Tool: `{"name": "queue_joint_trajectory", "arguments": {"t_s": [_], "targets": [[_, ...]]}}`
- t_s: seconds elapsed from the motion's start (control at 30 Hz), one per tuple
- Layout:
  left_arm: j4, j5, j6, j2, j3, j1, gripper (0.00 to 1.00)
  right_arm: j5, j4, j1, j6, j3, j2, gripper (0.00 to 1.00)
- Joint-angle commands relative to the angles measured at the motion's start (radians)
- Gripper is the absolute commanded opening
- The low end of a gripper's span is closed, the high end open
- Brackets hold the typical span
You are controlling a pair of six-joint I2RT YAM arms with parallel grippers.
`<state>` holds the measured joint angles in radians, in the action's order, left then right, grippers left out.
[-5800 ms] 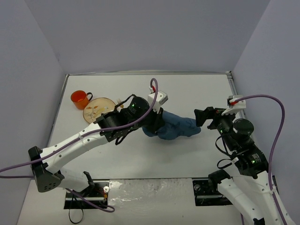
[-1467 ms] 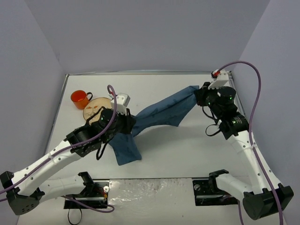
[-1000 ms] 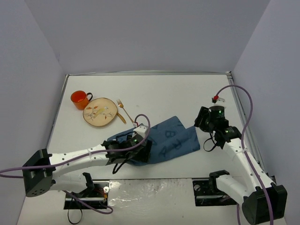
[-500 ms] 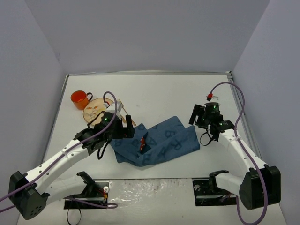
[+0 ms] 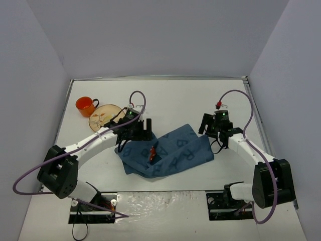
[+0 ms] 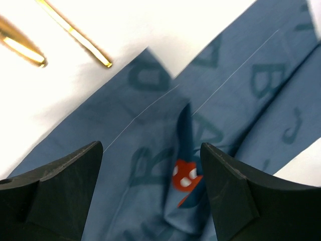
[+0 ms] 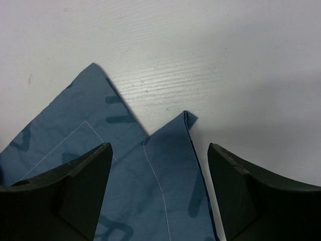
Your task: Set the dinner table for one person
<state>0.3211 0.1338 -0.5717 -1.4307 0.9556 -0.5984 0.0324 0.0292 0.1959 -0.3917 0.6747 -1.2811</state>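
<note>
White and plain, the dinner table fills the whole floor of the booth. I'd judge it stiff, smooth and a bit slick: not something to grab, just the surface everything gets laid on, and light stuff will probably slide on it.

The blue letter-printed cloth lies on it around the middle, a little toward the near edge, rumpled and folded over itself. It looks soft and limp, so I'd pinch it at a corner. The right wrist view shows two corners pointing far with a notch between them, both flat on the table.

The left gripper hangs over the cloth's left part with its jaws spread wide, gripping nothing. The right gripper is the same over those two corners: released, nothing between the pads.

The plate sits far left, partly under my left arm, with the orange cup just beside it. A thin gold cutlery handle lies just off the cloth's edge. A small red tag pokes out of a fold.

There's lots of bare room far and right. The walls and the metal edging close in the far, left and right sides.
</note>
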Motion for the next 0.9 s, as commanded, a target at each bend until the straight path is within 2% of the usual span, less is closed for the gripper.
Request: {"name": "queue_joint_trajectory", "arguments": {"t_s": [0.0, 0.43, 0.87], "targets": [[-0.110, 0.001, -0.073, -0.070, 0.107, -0.020, 0.74, -0.017, 0.103, -0.007, -0.021, -0.014, -0.012, 0.73], [-0.065, -0.076, 0.032, -0.391, 0.346, -0.026, 0.67, -0.029, 0.127, -0.008, -0.002, -0.051, 0.050, 0.73], [0.012, -0.125, 0.001, -0.491, 0.389, -0.047, 0.56, -0.029, 0.128, -0.007, -0.007, -0.064, 0.061, 0.73]]}}
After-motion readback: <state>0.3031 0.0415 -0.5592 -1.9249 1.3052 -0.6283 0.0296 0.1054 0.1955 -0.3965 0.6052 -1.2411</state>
